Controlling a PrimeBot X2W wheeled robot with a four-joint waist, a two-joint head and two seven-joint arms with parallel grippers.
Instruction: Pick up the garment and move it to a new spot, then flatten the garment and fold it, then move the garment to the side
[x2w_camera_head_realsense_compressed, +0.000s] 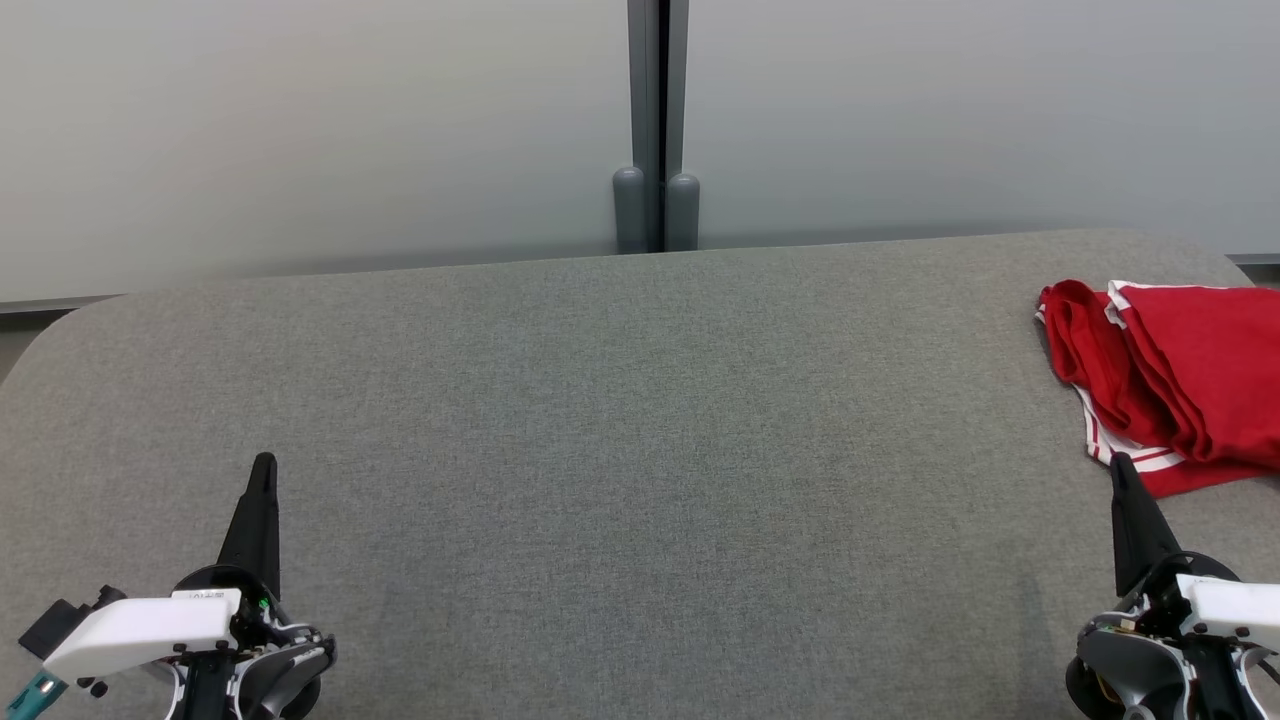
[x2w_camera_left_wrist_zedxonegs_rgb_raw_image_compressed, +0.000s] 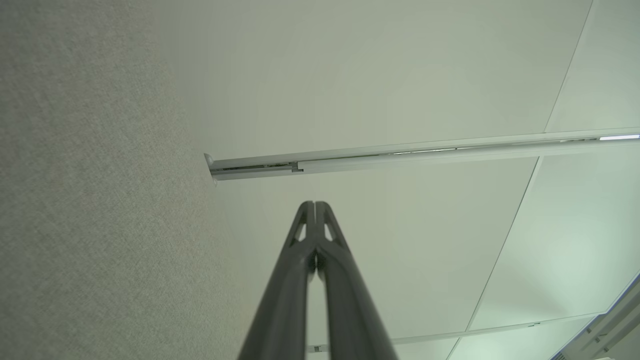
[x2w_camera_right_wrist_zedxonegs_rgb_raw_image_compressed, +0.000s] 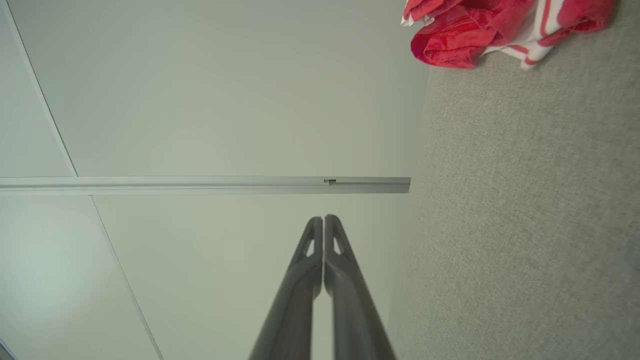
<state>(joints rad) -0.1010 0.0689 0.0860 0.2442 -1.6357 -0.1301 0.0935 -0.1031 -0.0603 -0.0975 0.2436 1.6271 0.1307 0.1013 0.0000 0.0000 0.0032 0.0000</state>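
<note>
The garment (x2w_camera_head_realsense_compressed: 1180, 370) is red with white stripes along its hems, bunched in folds at the far right of the grey fabric table (x2w_camera_head_realsense_compressed: 620, 420), partly cut off by the view's edge. It also shows at the top of the right wrist view as a red garment (x2w_camera_right_wrist_zedxonegs_rgb_raw_image_compressed: 465, 35). My right gripper (x2w_camera_head_realsense_compressed: 1120, 462) is shut and empty, its tip just short of the garment's near edge. My left gripper (x2w_camera_head_realsense_compressed: 264, 462) is shut and empty at the lower left, far from the garment. In the wrist views the left gripper (x2w_camera_left_wrist_zedxonegs_rgb_raw_image_compressed: 315, 205) and right gripper (x2w_camera_right_wrist_zedxonegs_rgb_raw_image_compressed: 323, 218) have their fingers pressed together.
A pale wall with a dark vertical post (x2w_camera_head_realsense_compressed: 657, 130) stands behind the table's back edge. The table's corners are rounded. A metal rail (x2w_camera_left_wrist_zedxonegs_rgb_raw_image_compressed: 400, 152) crosses the wall in the left wrist view.
</note>
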